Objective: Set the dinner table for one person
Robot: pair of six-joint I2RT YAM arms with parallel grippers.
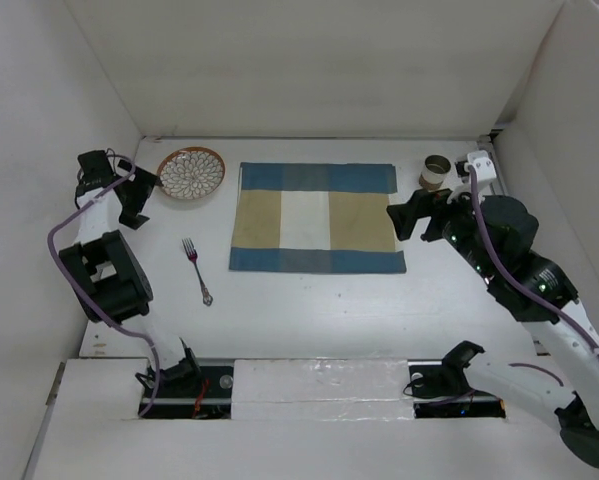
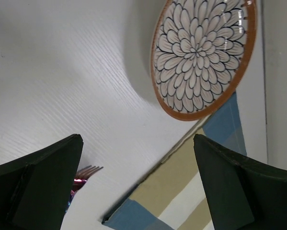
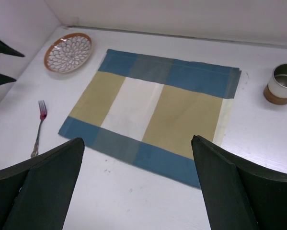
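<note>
- Left jaws: spread wide, gripping nothing; hang over the far-left part of the tabletop [image 1: 309, 310], just to the left of the plate [image 1: 191, 173].
- Right jaws: likewise spread wide and empty; hang at the right edge of the placemat [image 1: 316, 217], just nearer than the cup [image 1: 436, 171].
- Left arm [image 1: 104, 270]: black, with a violet cable looping along it; rises from the near edge on the left.
- Right arm [image 1: 519, 260]: black with white links; reaches in from the near right corner.
- Plate: round, orange rim, white face with dark petal pattern; lies flat near the far-left corner of the placemat, apart from it.
- Fork [image 1: 197, 271]: metal, reddish tint below the tines; lies left of the placemat and nearer than the plate, tines towards the far wall.
- Cup: small, white above a tan base; stands upright just beyond the far-right corner of the placemat.
- Placemat: blue and tan checks around a white centre; spread flat mid-tabletop.
- Tabletop: large, white, matte, rectangular; walled by white panels at left, far and right; carries every item listed.
</note>
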